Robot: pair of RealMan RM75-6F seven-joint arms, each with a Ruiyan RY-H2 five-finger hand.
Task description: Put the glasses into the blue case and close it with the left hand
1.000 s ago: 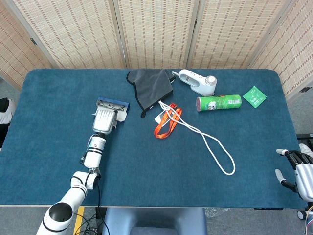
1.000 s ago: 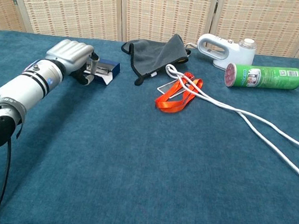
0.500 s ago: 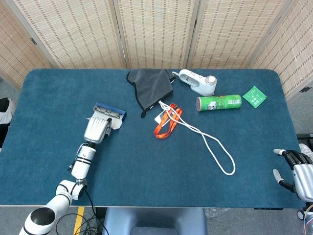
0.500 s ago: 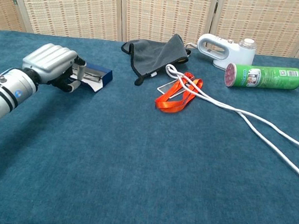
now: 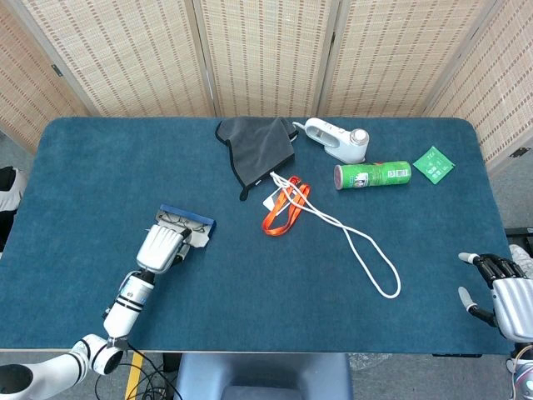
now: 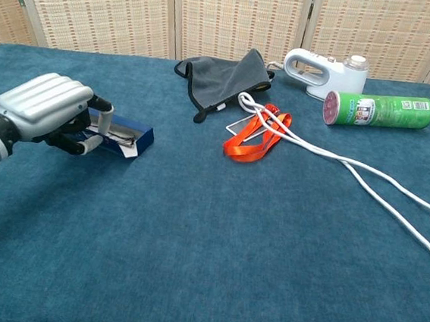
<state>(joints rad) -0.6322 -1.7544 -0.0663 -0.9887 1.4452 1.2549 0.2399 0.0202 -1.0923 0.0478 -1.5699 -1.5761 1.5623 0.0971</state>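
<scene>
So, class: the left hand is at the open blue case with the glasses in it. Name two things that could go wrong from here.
First, the left hand grips the blue case at one end only; pressing the lid there might slide or tip the case rather than shut it. Second, the glasses lie loosely in the open case, so part of the frame may get pinched as it closes.

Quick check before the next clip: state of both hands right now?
Left hand: holds the open blue rectangular glasses case.
Right hand: open at the table's right edge, fingers apart, holding nothing.
</scene>
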